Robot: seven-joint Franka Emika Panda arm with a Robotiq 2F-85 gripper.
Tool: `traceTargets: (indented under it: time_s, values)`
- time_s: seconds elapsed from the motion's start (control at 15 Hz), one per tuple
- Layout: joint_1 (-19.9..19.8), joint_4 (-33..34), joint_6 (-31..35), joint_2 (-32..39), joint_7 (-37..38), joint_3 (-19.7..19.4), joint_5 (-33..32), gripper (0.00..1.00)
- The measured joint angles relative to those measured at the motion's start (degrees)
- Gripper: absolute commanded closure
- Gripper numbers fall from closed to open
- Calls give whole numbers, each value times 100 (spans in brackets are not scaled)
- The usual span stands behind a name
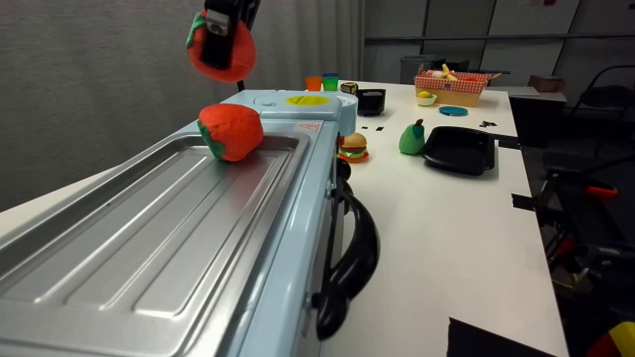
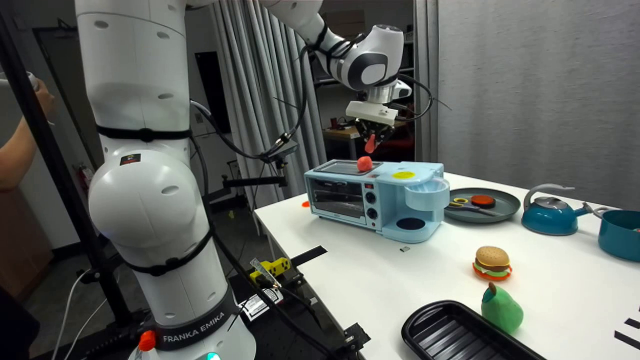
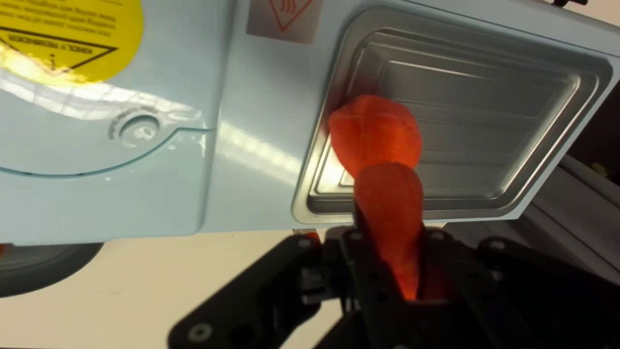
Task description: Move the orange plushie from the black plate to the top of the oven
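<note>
My gripper (image 2: 374, 133) is shut on the orange plushie (image 2: 370, 145) above the oven (image 2: 395, 192). In an exterior view the plushie (image 1: 244, 52) shows its green leaf, with a black finger (image 1: 218, 52) across it. In the wrist view the squeezed plushie (image 3: 391, 208) sits between the fingers (image 3: 388, 228). A near-identical second plush (image 1: 232, 131) rests on the oven's silver ribbed top (image 1: 163, 233), near its end by the yellow sticker; it also shows in the wrist view (image 3: 373, 131). The black plate (image 1: 461, 148), seemingly the rectangular tray, lies on the table; it is cut off in an exterior view (image 2: 450, 325).
The oven's black handle (image 1: 364, 243) juts out over the table. A green pear (image 2: 501, 310) and toy burger (image 2: 492, 262) lie nearby. A dark round pan (image 2: 510, 204) holding scissors stands beside the oven, then a teal kettle (image 2: 551, 217) and pot (image 2: 620, 237). A basket (image 1: 451, 89) stands farther off.
</note>
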Motion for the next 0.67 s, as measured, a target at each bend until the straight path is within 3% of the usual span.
traceTargets:
  time_s: [0.67]
  values:
    - [283, 0, -316, 76, -246, 271, 102, 96]
